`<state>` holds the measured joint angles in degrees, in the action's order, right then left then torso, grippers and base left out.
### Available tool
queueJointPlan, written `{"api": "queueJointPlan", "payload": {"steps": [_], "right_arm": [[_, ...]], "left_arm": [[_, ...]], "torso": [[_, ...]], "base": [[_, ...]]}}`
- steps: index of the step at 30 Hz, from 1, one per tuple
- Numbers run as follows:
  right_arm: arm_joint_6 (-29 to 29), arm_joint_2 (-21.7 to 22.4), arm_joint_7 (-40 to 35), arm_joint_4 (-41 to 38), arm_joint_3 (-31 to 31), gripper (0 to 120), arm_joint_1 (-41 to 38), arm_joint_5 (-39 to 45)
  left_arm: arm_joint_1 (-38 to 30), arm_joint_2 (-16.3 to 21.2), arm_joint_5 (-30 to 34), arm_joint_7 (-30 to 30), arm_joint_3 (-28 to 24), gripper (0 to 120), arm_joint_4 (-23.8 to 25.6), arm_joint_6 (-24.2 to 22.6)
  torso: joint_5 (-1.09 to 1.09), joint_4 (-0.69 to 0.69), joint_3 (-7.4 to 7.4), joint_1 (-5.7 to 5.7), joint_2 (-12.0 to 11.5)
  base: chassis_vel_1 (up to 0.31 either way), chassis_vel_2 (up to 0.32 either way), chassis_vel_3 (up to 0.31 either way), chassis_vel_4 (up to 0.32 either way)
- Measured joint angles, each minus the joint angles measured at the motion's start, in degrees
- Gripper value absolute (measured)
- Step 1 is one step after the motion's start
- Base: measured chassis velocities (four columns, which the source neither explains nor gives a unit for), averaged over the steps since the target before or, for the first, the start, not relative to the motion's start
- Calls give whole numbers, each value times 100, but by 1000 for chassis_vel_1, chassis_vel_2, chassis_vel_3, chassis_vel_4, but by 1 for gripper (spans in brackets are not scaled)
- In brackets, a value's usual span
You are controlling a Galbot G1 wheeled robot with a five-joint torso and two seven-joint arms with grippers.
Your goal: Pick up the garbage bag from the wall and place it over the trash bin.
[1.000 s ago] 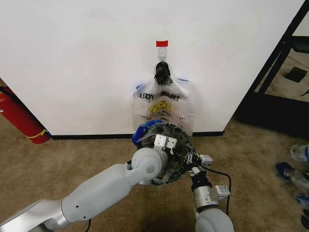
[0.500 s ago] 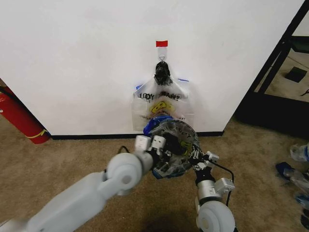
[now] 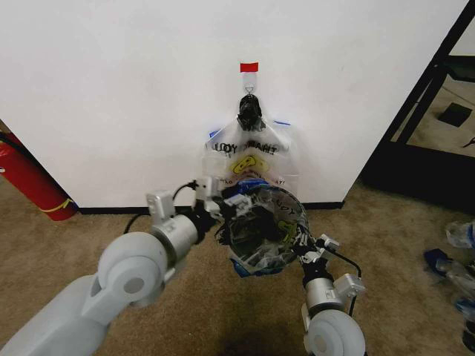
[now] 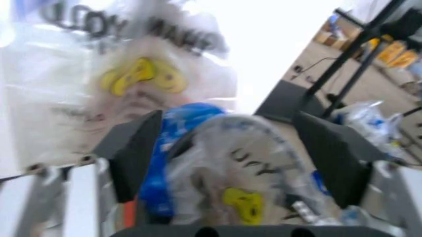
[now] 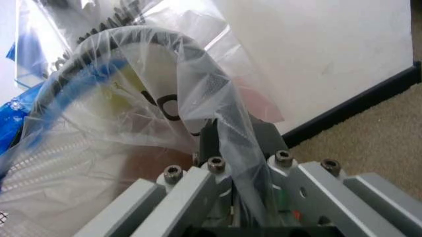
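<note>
light: bright, even | glare: white wall (image 4: 277,29) blown out | blur: left wrist view soft | shadows: faint

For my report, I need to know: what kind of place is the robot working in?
Probably an office or lab corridor, not a home: a plain white wall with a black baseboard, brown carpet, a red fire extinguisher and a dark metal frame.
</note>
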<state>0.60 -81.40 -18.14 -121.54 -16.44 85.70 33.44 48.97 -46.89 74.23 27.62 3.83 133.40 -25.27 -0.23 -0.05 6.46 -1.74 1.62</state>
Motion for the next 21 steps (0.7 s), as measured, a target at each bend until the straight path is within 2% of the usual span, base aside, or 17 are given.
{"api": "queueJointPlan", "payload": {"steps": [3,7,11,12,14,16,21], "right_arm": [[-21,-3,-16,-48,5,1,27,28],[-57,2,-37,-119,10,1,52,91],[-83,38,-64,-174,10,1,57,141],[-88,61,-70,-185,11,1,59,151],[-93,83,-74,-206,11,1,69,163],[-94,86,-75,-212,11,1,74,165],[-101,70,-91,-229,21,1,77,178]], "left_arm": [[54,46,-165,-87,2,94,-166,-15],[75,47,-223,-165,-14,97,-338,-80],[74,37,-203,-184,-33,90,-472,-171],[74,35,-196,-183,-40,83,-504,-203],[74,24,-187,-174,-52,77,-556,-236],[74,20,-184,-170,-56,74,-573,-240],[126,10,-144,-130,-71,51,-607,-247]], "torso": [[0,0,0,0,0],[0,0,0,0,0],[0,0,0,0,0],[1,0,0,0,0],[0,0,0,0,0],[0,0,0,0,0],[0,0,0,0,0]], "base": [[0,0,0,0],[0,0,0,0],[0,0,0,0],[0,0,0,0],[0,0,0,0],[0,0,0,0],[0,0,0,0]]}}
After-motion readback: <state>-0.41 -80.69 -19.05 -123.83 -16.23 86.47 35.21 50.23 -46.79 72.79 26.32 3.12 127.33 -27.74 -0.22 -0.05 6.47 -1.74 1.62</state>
